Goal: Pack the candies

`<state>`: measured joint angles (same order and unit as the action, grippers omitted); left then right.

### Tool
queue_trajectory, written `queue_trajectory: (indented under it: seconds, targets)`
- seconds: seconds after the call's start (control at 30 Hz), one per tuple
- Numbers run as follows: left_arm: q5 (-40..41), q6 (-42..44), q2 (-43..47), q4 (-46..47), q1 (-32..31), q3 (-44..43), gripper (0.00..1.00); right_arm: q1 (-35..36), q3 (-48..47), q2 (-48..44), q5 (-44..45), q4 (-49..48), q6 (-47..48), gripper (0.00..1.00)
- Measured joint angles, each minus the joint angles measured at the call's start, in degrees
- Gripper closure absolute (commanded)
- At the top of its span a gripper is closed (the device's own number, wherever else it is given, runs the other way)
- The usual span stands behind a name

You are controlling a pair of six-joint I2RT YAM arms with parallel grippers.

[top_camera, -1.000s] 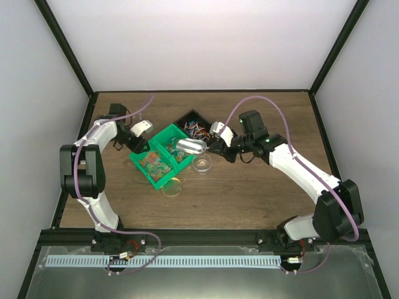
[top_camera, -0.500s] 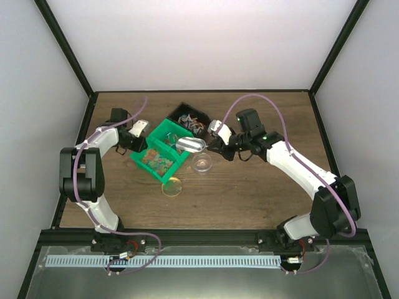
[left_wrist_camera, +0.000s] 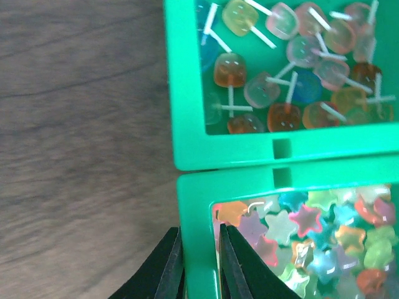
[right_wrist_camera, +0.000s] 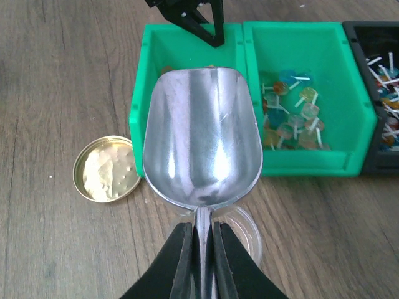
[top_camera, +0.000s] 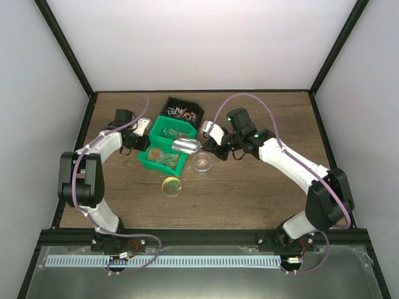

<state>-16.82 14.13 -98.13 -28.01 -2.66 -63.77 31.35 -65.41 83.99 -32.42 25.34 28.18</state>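
The left end effector point(left_wrist_camera: 199, 242) pinches the smooth wall of a green plastic bin point(left_wrist_camera: 196, 199) holding glossy star-shaped candies point(left_wrist_camera: 308, 240). The right end effector point(right_wrist_camera: 201, 235) pinches the thin handle of the shiny metal scoop point(right_wrist_camera: 202, 137).

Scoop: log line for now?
left end effector: shut on green bin rim | right end effector: shut on scoop | scoop: empty | candies: in green bin

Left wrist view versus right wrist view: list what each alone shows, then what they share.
Left wrist only: star-shaped candies. Right wrist only: silver scoop in the right tool, gold lid, clear jar, black bin. Both: green bins, lollipops, left tool pinching a bin wall, wooden table.
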Motion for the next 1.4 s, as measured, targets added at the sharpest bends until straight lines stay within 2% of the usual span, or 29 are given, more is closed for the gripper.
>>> queue_trajectory:
  seconds: [0.33,0.67,0.93,1.27,1.4]
  targets:
    - [-1.31,-2.21,4.66,1.81,-3.85,5.88,0.82,7.69,-6.19,8.04,9.42,5.99,1.57,0.99]
    - [-2.69,-4.00,6.49,2.51,-4.50,8.20,0.83,9.81,-15.74,14.80,15.87,13.44,2.84,0.99]
    - [-2.54,-6.49,7.32,3.34,-4.79,9.27,0.83,13.42,-18.84,17.00,19.43,19.12,2.78,0.99]
    - [-2.54,-7.98,7.48,3.74,-4.83,9.55,0.84,15.23,-29.55,25.64,24.92,28.61,0.11,0.99]
    - [-2.45,-8.50,8.15,4.37,-4.98,10.34,0.89,16.50,-32.09,27.02,26.97,31.04,-0.85,0.99]
